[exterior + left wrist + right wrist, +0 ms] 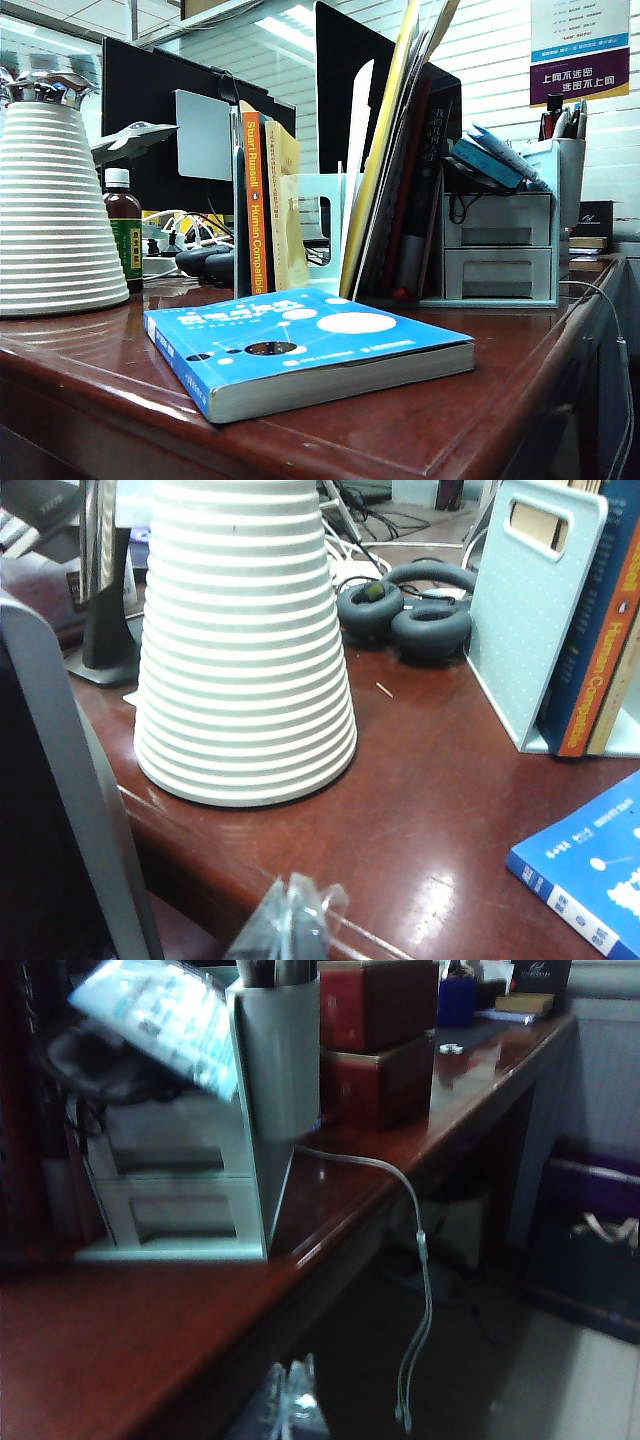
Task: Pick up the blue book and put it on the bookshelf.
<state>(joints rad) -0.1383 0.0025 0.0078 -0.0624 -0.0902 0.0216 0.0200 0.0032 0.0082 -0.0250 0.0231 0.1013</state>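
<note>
Reddish wood worktop [480, 390], mint-green bookshelf [527, 620] standing at the back, blue book [300, 345] lying flat near the front edge. I've got my left tool [290, 930] pinched together off the edge; right tool [290, 1405] pinched together too.

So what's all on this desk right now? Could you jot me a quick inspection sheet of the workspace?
Surface: glossy reddish-brown wooden desk.
Job's things: blue book lies flat near the front edge; bookshelf stands behind it, already holding books.
Clutter: white ribbed cone, brown bottle, black headphones, drawer organizer with pen cup, red boxes.
Grippers: left gripper shut, low before the desk edge; right gripper at the right end, also shut.
Cables: thin pale cable hangs over the desk edge.
Surroundings: monitors, window blinds, wall poster.
</note>
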